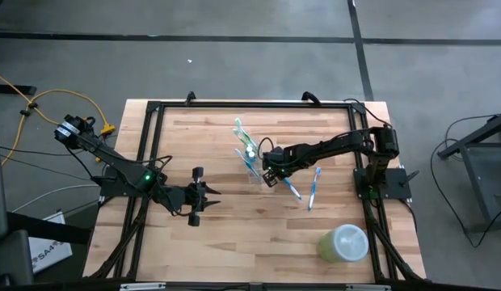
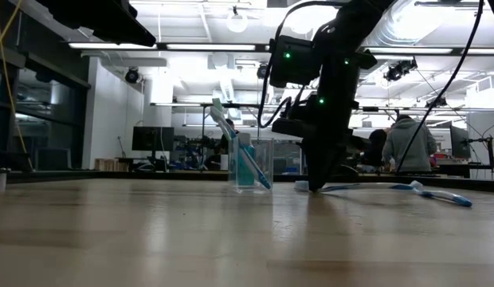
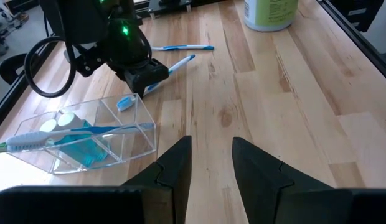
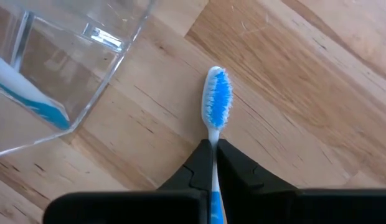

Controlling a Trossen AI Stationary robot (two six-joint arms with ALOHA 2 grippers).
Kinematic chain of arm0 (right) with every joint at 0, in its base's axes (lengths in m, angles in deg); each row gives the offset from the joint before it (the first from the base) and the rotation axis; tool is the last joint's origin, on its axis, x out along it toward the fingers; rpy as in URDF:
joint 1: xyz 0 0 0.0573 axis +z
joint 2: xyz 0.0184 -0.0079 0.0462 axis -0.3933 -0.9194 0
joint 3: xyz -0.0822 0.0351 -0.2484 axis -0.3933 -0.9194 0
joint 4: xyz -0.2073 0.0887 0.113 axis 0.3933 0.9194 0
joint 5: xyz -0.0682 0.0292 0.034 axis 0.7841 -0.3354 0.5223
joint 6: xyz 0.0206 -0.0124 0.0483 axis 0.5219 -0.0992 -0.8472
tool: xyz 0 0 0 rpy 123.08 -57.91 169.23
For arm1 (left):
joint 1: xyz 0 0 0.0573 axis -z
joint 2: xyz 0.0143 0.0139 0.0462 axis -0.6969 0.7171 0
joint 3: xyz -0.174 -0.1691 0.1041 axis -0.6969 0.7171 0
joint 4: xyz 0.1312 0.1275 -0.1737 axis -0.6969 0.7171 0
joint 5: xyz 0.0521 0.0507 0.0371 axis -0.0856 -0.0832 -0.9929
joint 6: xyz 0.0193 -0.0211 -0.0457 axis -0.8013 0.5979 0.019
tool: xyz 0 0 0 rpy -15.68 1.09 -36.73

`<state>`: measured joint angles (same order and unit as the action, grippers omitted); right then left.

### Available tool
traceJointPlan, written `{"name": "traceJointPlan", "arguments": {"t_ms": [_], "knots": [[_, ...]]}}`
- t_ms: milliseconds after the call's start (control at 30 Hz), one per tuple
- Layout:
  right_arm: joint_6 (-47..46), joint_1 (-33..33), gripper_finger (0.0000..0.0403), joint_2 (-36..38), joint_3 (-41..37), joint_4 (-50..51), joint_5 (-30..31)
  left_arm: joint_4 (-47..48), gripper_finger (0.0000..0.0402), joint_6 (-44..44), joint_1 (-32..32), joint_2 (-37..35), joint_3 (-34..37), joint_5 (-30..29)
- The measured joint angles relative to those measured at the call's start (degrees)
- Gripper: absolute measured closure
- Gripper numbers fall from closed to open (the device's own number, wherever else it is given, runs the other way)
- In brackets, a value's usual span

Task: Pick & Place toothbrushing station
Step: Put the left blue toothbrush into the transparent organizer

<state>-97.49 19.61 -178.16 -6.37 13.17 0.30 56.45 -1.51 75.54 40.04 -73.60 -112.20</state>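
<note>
The clear cup (image 1: 252,168) near the surface's middle already held two toothbrushes, the right hand (image 4: 213,148) pinched a blue toothbrush (image 4: 216,102) lying beside it, another brush (image 1: 313,187) waited, and the left hand (image 3: 211,163) hung half open.

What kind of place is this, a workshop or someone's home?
Most likely a robotics lab or workshop: a wooden table with two mounted arms, monitors and benches behind it, exposed ducts overhead, and a person at a bench.

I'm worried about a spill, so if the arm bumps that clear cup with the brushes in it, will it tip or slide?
The clear cup looks thin-walled and light, so a bump would probably slide it across the smooth wooden table. The green toothbrush leans out well above its rim, so a knock up there could well tip it.
</note>
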Motion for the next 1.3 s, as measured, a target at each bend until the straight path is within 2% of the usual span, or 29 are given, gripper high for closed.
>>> {"name": "traceJointPlan", "arguments": {"t_ms": [333, 1067, 1167, 1300], "knots": [[0.77, 0.94, 0.0393, -0.21, -0.11, -0.06, 1.49, 0.00, 0.0291, -0.07, 0.85, 0.00, 0.00, 0.00], [3.37, 1.30, 0.0392, -0.32, -0.22, -0.90, 0.07, -0.02, 0.0291, -0.07, 0.83, 0.00, 0.00, 0.00], [3.39, 1.30, 0.0377, -0.34, -0.23, -1.49, -0.06, -0.02, 0.0291, -0.06, 0.83, 0.00, 0.00, 0.00], [3.13, 1.35, 0.0335, -0.35, -0.24, -2.09, 0.00, -0.02, 0.0291, -0.04, 0.83, 0.00, 0.00, 0.00]]}}
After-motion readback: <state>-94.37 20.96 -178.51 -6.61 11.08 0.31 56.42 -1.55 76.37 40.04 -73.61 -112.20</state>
